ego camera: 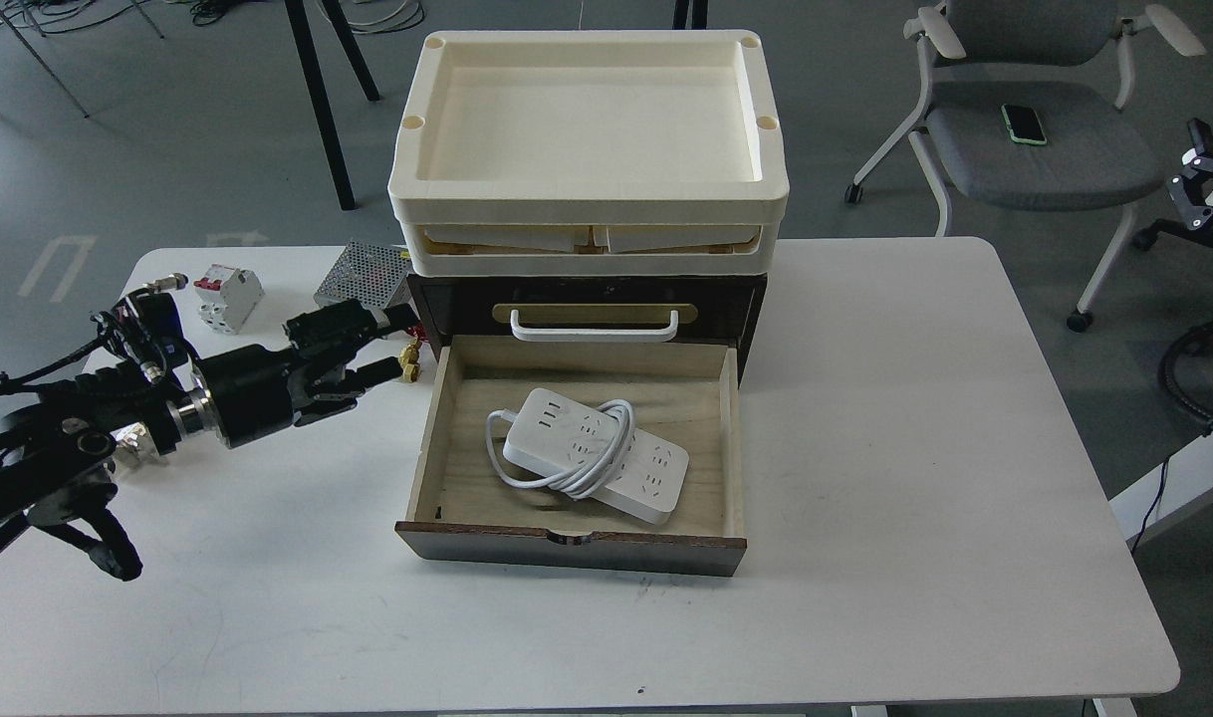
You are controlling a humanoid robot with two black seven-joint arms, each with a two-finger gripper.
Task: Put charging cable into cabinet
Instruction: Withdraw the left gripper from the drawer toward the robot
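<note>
The power strip [597, 458] lay flat inside the pulled-out lower drawer of the cabinet [577, 543], its white cord looped around the strip, tilted toward the drawer's right front corner. The left gripper [382, 344] hung over the table [915, 478] just left of the cabinet, holding nothing; its 2 fingers looked parted, though the dark view made that uncertain. 2 cream trays [587, 199] sat stacked on top. The right gripper was out of sight.

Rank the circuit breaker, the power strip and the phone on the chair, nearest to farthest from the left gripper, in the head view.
From the left gripper:
1. Circuit breaker, just behind it on the table's left.
2. Power strip, to its right in the open drawer.
3. Phone, far right on the chair.
</note>
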